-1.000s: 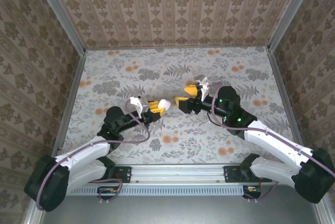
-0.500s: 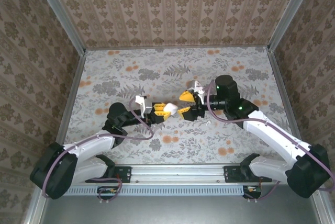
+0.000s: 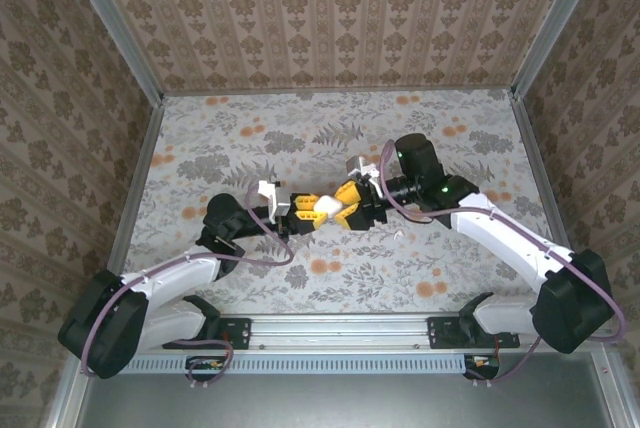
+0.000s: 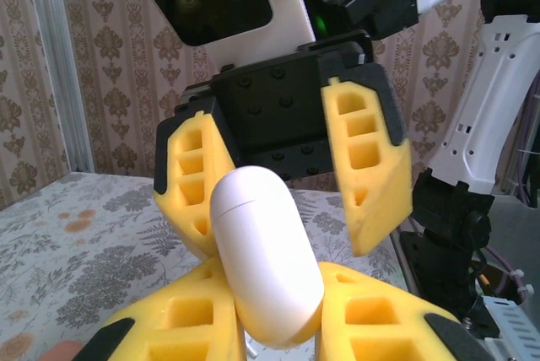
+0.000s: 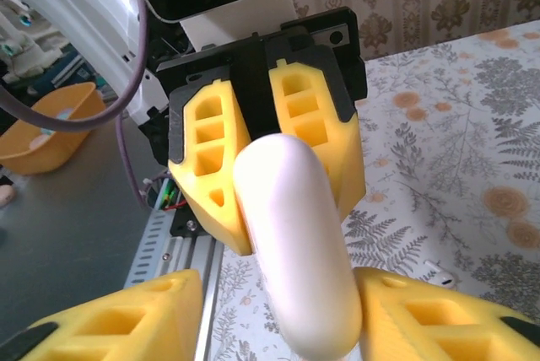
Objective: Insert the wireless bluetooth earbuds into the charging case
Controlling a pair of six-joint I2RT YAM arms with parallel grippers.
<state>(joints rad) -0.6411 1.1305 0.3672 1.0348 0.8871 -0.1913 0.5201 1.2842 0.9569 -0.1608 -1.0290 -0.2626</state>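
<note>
Charging case (image 4: 266, 260): white, held aloft.
Left end effector (image 4: 274, 315): pinching one end.
Right end effector (image 5: 287, 319): spread around other end; contact unclear.

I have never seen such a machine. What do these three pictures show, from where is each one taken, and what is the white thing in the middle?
These are two white robot arms bolted at the near edge of a table with a flowered cover. One picture looks down from above. The other two come from a small camera on each wrist, so each shows its own yellow fingers at the bottom. The left hand is shut on a small glossy white rounded plastic case. The right hand has its fingers open on both sides of the case's free end. A tiny white piece lies on the table, too small to identify.
</note>
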